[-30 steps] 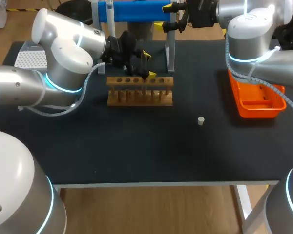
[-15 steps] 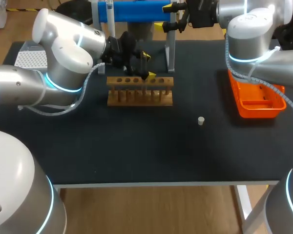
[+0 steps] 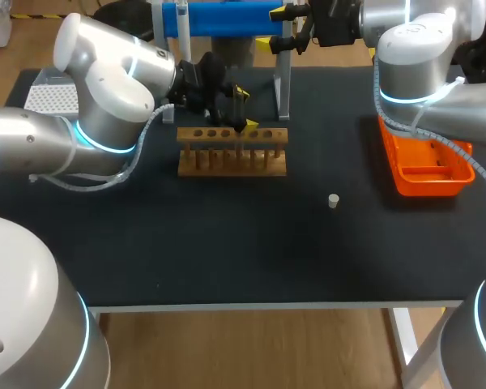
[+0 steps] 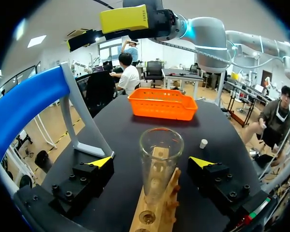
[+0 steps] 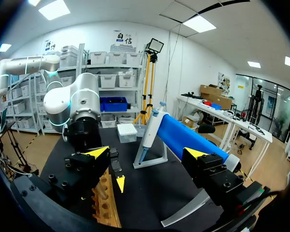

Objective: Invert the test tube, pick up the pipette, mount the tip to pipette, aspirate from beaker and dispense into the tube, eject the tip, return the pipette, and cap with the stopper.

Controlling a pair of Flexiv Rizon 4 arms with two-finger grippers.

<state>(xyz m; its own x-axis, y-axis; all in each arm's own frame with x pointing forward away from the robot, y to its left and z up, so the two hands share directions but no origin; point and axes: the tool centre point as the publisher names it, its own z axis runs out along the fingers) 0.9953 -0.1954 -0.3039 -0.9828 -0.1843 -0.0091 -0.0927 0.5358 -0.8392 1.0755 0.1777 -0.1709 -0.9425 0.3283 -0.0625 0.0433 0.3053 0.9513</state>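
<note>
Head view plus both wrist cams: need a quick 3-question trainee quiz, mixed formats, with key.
1. True or false: the left pincer is shut on the test tube.
2. Where is the stopper? A) on the table, between the wooden rack and the orange basket; B) inside the basket; C) in the tube's mouth.
3. Fill in: the blue pipette is nearest my ___ arm.

Key:
1. False. The tube stands between open fingers, with a gap on each side.
2. A.
3. Left. The right pincer is open but farther from it.
</note>
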